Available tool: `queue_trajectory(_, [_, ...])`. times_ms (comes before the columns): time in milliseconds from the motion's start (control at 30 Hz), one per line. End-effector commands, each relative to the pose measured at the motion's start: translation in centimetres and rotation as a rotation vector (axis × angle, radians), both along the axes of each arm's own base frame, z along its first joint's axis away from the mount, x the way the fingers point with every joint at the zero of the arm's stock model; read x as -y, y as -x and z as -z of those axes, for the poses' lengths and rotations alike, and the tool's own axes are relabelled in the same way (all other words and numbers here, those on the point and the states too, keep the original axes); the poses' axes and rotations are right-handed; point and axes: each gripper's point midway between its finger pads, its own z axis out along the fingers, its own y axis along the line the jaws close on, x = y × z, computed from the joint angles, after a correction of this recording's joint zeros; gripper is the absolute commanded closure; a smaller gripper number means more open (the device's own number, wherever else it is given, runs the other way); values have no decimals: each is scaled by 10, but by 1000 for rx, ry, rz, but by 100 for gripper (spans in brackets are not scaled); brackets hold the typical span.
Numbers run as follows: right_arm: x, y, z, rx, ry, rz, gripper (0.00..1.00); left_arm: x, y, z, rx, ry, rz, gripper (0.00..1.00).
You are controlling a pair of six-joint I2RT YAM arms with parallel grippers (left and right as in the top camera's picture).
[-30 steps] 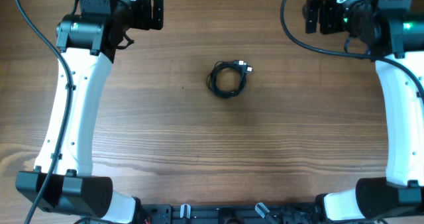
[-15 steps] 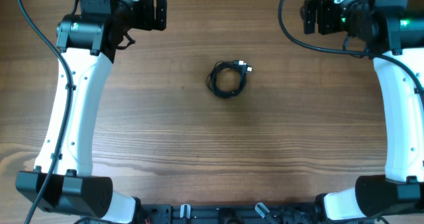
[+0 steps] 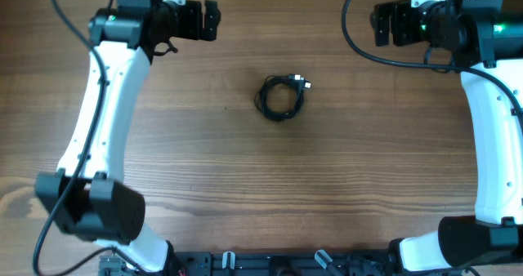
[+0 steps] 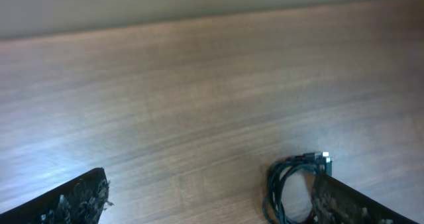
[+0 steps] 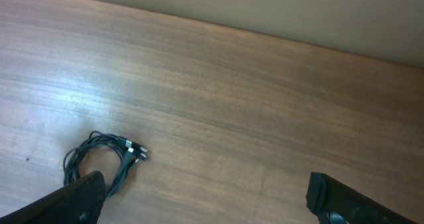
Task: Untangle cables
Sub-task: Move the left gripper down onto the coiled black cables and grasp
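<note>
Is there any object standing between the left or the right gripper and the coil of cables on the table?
Nothing visible does. The cables lie coiled alone in the middle. Only bare wooden table lies between them and the open left gripper and the open right gripper.

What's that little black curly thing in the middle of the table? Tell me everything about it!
It is the cables: very thin black wires wound together into one small, flat, roundish loop. Small plug ends, some silver-tipped, poke out at one side. It lies mid-table, touching only the wooden table.
</note>
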Motion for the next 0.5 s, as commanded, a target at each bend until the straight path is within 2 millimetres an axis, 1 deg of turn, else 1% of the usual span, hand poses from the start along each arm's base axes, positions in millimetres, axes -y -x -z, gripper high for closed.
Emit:
queue_trajectory(0, [-4, -1, 0, -7, -10, -34, 0, 17, -3, 14, -40, 46, 41, 0])
queue_trajectory(200, [-13, -3, 4, -17, -52, -70, 0, 27, -5, 33, -79, 40, 60, 0])
queue_trajectory(333, [-14, -8, 20, -62, -52, -68, 0, 39, -3, 48, -113, 28, 91, 0])
queue_trajectory(400, [-14, -11, 29, -83, -53, -69, 0, 46, 0, 56, -123, 1, 135, 0])
queue_trajectory(467, [-17, -11, 33, -94, -65, -82, 0, 52, 1, 62, -134, -5, 153, 0])
